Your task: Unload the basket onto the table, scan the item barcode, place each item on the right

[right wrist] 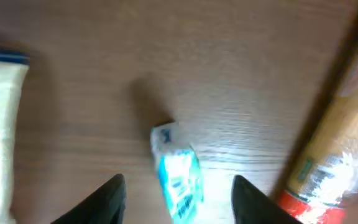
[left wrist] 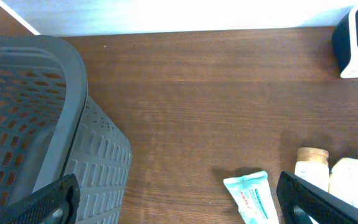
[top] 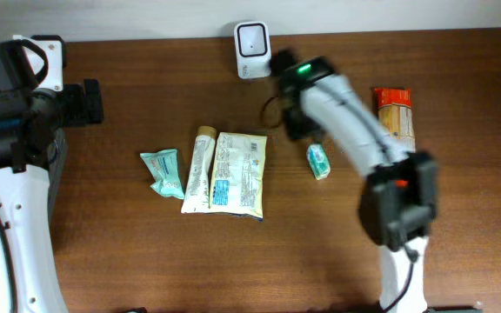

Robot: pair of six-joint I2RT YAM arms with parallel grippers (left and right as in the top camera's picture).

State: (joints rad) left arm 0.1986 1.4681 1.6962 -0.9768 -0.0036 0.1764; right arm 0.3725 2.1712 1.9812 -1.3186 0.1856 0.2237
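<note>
Currently, no item is being presented for scanning.

**Status, left to right**
- Basket (left wrist: 73, 124): stands at the left edge of the table (left wrist: 197, 93). Whether it holds anything cannot be told.
- Left gripper (left wrist: 178, 190): jaws spread wide and empty, hovering beside the basket, well apart from every item.
- Teal sachet (top: 162, 171), tube (top: 200, 169) and cream pouch (top: 240, 174): lie flat in a row at mid-table. The tube and the pouch touch or nearly touch.
- Scanner (top: 251, 39): stands at the far edge with nothing in front of its window.
- Right gripper (right wrist: 179, 186): jaws parted and holding nothing. It hangs over the small packet (top: 318, 161), which lies well below the fingers (right wrist: 107, 199).
- Long pack (top: 395, 117): lies just right of the small packet.

**Assessment**
- The small packet appears to be the item in hand. It rests on the table to the right of the scanner and nearer the camera.
- Whether its barcode has been read cannot be determined.
- The other four items lie on the table, so most of the job probably lies ahead.

**Materials and shapes**
- Basket: grey moulded plastic with perforated walls and a rounded rim.
- Teal sachet: thin crinkled film.
- Tube: cream, soft-walled, with a tan cap.
- Cream pouch: flat, with printed blue panels.
- Scanner: a white rounded block with a dark square window.
- Small packet: glossy blue-and-white wrapper, oblong.
- Long pack: clear film over tan contents, with red ends.
- Table: dark wood grain, matte.
</note>
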